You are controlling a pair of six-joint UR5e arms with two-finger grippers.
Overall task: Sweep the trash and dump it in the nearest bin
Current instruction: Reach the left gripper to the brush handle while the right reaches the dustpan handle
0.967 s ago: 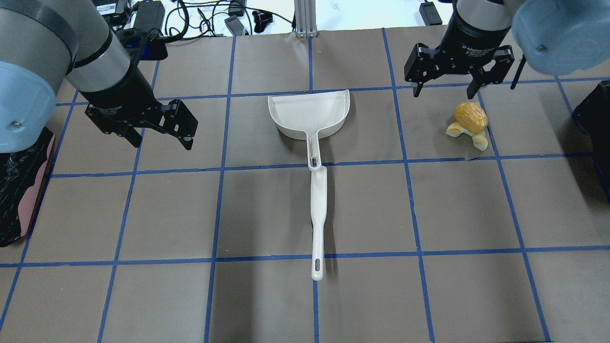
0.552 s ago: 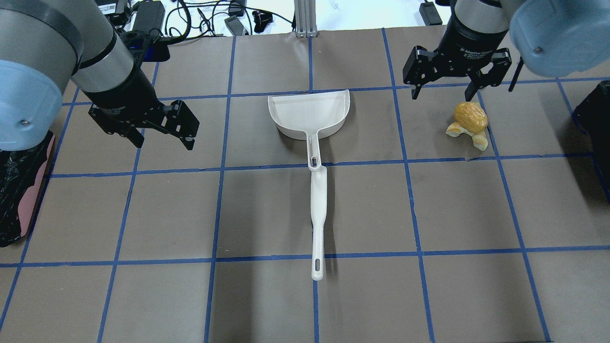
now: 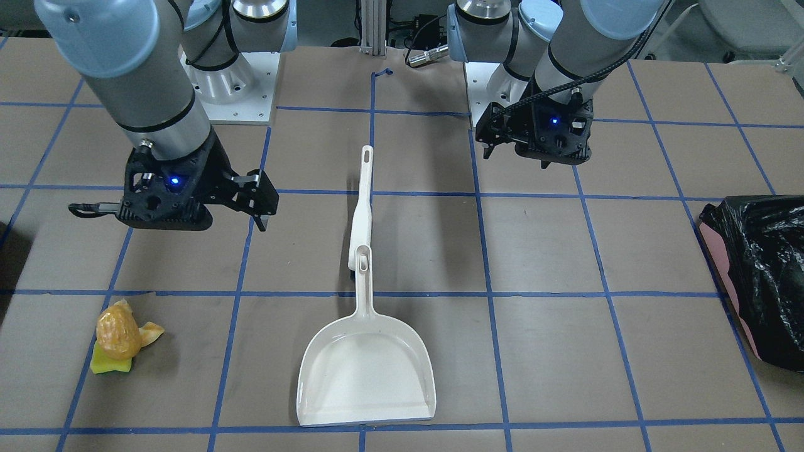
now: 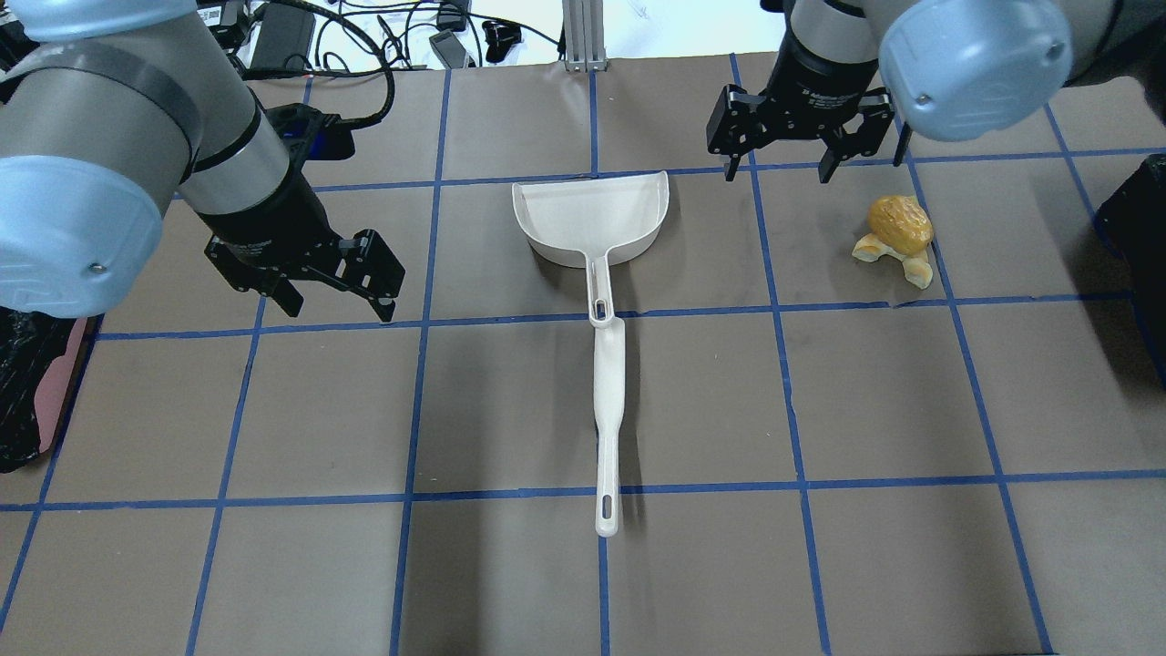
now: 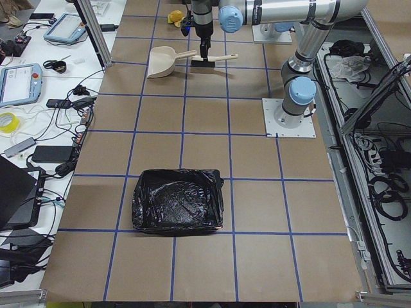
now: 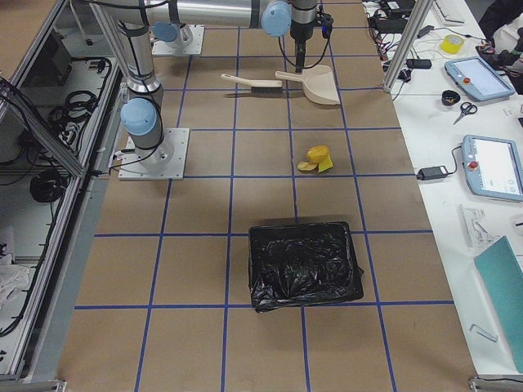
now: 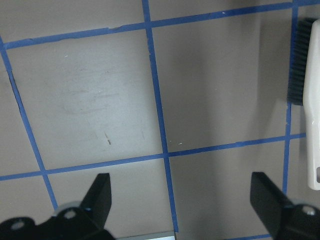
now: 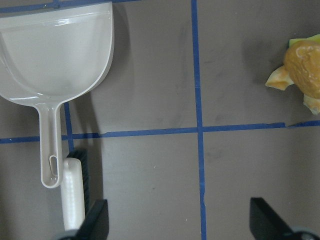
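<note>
A white dustpan (image 4: 592, 214) lies mid-table, its handle end touching a white brush (image 4: 608, 410) with black bristles that lies in line with it. The trash (image 4: 897, 232), an orange lump on yellow peel pieces, lies to the dustpan's right. My left gripper (image 4: 339, 308) is open and empty above the table, left of the brush. My right gripper (image 4: 779, 173) is open and empty between the dustpan and the trash. The right wrist view shows the dustpan (image 8: 55, 55), the brush (image 8: 75, 195) and the trash (image 8: 302, 70). The left wrist view shows the brush (image 7: 312, 100) at its right edge.
A black-bagged bin (image 4: 27, 383) stands at the table's left edge and another (image 4: 1134, 237) at the right edge, close to the trash. Cables and devices lie beyond the far edge. Brown paper with blue tape lines covers the table.
My left gripper has come down slightly. My right gripper has moved left, from above the trash toward the dustpan. Dustpan, brush and trash have not moved.
</note>
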